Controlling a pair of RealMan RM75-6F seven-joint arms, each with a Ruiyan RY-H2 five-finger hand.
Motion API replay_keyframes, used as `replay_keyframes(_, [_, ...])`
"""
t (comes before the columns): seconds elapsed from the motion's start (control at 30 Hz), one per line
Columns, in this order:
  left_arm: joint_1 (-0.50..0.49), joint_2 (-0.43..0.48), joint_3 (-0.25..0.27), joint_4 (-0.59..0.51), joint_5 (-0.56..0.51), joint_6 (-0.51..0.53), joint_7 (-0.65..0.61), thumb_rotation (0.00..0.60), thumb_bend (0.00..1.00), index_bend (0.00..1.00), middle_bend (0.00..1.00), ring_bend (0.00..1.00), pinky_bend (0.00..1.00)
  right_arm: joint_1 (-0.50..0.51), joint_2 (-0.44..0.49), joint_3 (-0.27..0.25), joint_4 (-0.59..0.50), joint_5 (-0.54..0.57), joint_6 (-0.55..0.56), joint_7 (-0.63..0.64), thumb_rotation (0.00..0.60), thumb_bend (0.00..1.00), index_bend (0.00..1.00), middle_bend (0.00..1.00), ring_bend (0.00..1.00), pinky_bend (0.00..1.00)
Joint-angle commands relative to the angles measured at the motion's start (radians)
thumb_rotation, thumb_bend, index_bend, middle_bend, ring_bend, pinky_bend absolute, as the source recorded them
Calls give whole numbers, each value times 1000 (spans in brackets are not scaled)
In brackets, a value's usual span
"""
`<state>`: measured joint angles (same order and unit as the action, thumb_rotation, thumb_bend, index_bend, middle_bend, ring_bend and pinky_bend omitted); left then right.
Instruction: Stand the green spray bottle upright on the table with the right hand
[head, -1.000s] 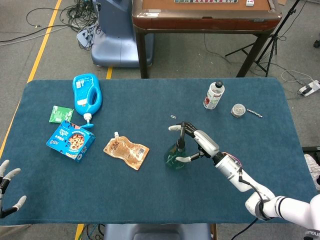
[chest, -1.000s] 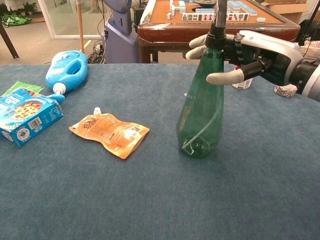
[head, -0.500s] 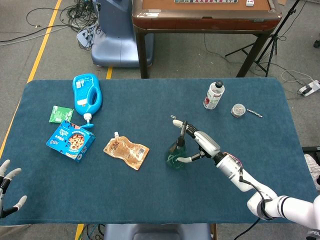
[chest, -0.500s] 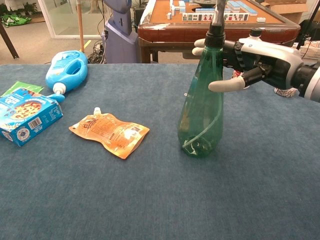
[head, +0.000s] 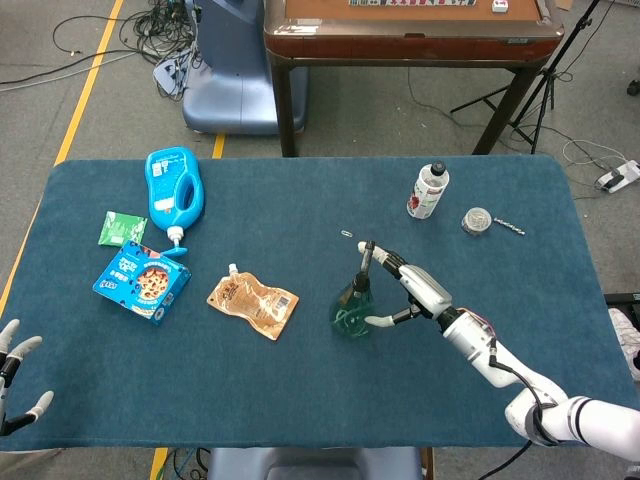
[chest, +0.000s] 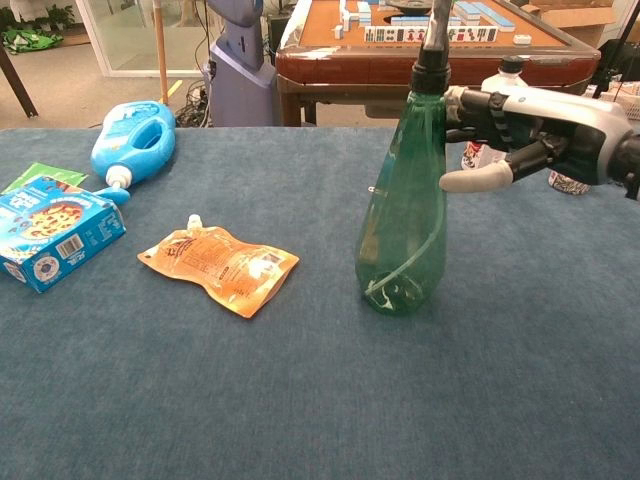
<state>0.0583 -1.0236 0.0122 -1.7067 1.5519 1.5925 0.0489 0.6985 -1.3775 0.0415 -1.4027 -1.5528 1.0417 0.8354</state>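
spray bottle (chest: 404, 215) upright mid-table, pouch (chest: 220, 262) left, right hand (chest: 520, 125) just right

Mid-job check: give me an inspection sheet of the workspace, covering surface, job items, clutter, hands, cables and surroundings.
Surface: blue cloth table, flat.
Job's things: green spray bottle stands upright on the table near the middle, on its own base.
Clutter: blue detergent jug lying down, green packet, cookie box, orange pouch, small white bottle, a small round metal item.
Hands: right hand open just right of the bottle's neck, gripping nothing; left hand open at the table's near left edge.
Cables: loose cables on the floor beyond the table.
Surroundings: wooden game table behind, tripod legs.
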Motion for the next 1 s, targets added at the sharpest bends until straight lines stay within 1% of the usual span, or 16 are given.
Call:
replay_keyframes(0.03, [-2,-1,-1,1,0,-1,-1,600,255,193,9,44,41,-27,38,-8,-47,15,15,-30,456,0,0,53,0,0])
replay_keyframes(0.1, [-3,0,-1,1,2,-2,-1,600,255,193,10,44,41,-40,66,-14,-77,16,23,-53,459,0,0,67,0,0])
replay_keyframes(0.27, [-5,-1,-4,2,4,2,-6,600,255,193,10,44,41,-90,157,-21,-178,47,54,-159,499,21,0,101,0,0])
replay_keyframes(0.3, [-5,-2,-4,3,5,2,-6,600,255,193,10,44,41,-106,180,-23,-201,58,66,-189,507,36,0,108,0,0])
replay_keyframes(0.5, [-9,-2,-9,5,5,3,-11,600,255,193,10,44,41,-189,277,-41,-300,102,137,-387,597,193,0,159,1,0])
replay_keyframes(0.63, [-14,-4,-13,4,6,2,-9,600,255,193,10,44,41,-263,322,-51,-354,135,223,-570,600,252,7,186,18,0])
replay_keyframes(0.73, [-16,-6,-14,4,7,1,-5,600,255,193,10,44,41,-320,335,-55,-381,149,296,-668,600,254,26,195,25,0])
replay_keyframes(0.83, [-20,-8,-16,2,6,-3,-3,600,255,193,9,44,41,-370,349,-65,-401,145,348,-703,600,254,29,196,26,0])
replay_keyframes(1.0, [-25,-9,-20,0,6,-4,-3,600,255,193,9,44,41,-448,360,-86,-401,122,427,-753,600,252,29,196,26,0])
